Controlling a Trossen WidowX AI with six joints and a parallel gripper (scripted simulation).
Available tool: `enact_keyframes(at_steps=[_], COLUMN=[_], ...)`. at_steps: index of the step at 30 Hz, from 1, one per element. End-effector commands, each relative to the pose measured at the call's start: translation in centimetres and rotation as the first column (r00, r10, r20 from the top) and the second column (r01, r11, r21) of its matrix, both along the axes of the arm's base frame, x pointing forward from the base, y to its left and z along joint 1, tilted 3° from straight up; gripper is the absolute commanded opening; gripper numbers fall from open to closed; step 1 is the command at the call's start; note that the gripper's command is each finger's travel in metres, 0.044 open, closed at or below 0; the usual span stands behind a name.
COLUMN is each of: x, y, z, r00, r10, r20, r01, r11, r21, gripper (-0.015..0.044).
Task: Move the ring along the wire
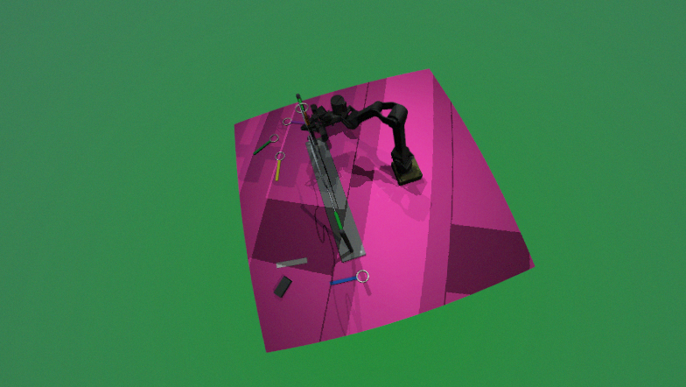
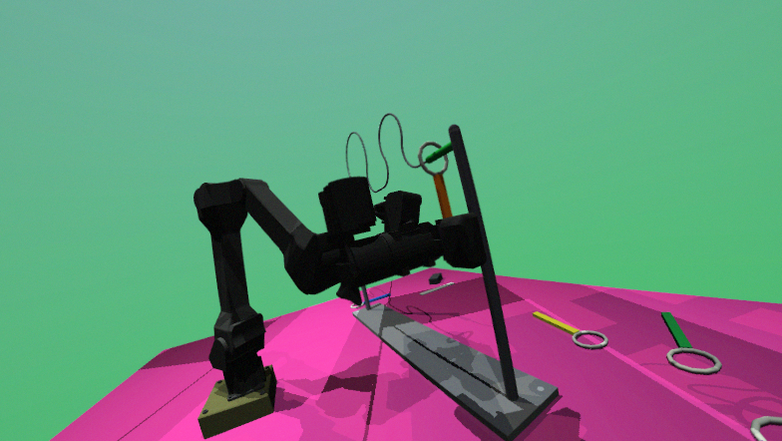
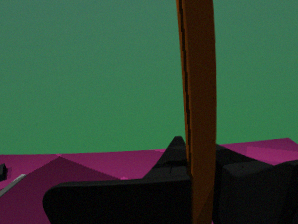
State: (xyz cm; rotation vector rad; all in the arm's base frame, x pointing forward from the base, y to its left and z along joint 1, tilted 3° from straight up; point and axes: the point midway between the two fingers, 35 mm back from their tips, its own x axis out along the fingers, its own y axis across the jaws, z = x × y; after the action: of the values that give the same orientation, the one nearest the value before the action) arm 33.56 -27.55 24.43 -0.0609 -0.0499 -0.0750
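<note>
The tool (image 2: 462, 240) (image 3: 184, 143) is closed on the lower part of the orange handle (image 2: 443, 196) (image 3: 201, 90); its fingers stand nearly together, one on each side of the handle. In the exterior view, the handle extends upward from the tool, slightly tilted, to the ring (image 2: 421, 166) at the upper right of centre. The ring surrounds the wire (image 2: 388, 114) at the green part (image 2: 439, 152) next to the near post (image 2: 474, 192). Whether the ring touches the green part cannot be determined.

The near post rises from the right end of the base (image 2: 438, 350) (image 1: 354, 240). The far post (image 2: 366, 297) (image 1: 346, 242) stands at the opposite end, at the lower centre of the top view, with a second green part (image 1: 338, 221) adjoining it. Between the green parts, the thin grey wire forms tall bends.

The arm (image 1: 399, 130) (image 2: 229, 268) is mounted on a yellowish block (image 1: 414, 179) (image 2: 240, 411) at the lower left of the exterior view. On the tabletop (image 1: 394, 216) (image 2: 306, 350), a yellow handle (image 1: 277, 170) (image 2: 554, 322) and a green handle (image 1: 263, 146) (image 2: 676, 329) each carry a ring. A blue handle (image 1: 343, 280) (image 2: 379, 297) with a ring lies at the bottom centre of the top view, right of a dark block (image 1: 283, 286) (image 2: 435, 278) and a pale strip (image 1: 291, 263) (image 2: 436, 288).
</note>
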Motion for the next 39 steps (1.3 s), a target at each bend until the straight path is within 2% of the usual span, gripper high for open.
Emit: enact_keyframes(at_steps=[1, 24, 39], x=[-0.1, 0.2, 0.5], y=[0.4, 3.0, 6.1], z=[0.1, 0.0, -0.1], r00=[1.000, 1.000, 1.000], r10=[-0.002, 0.003, 0.011], r20=[0.001, 0.002, 0.014], r01=[0.002, -0.003, -0.013], r11=[1.000, 1.000, 0.988], r21=[-0.005, 0.022, 0.154], gripper=[-0.0150, -0.0150, -0.0150])
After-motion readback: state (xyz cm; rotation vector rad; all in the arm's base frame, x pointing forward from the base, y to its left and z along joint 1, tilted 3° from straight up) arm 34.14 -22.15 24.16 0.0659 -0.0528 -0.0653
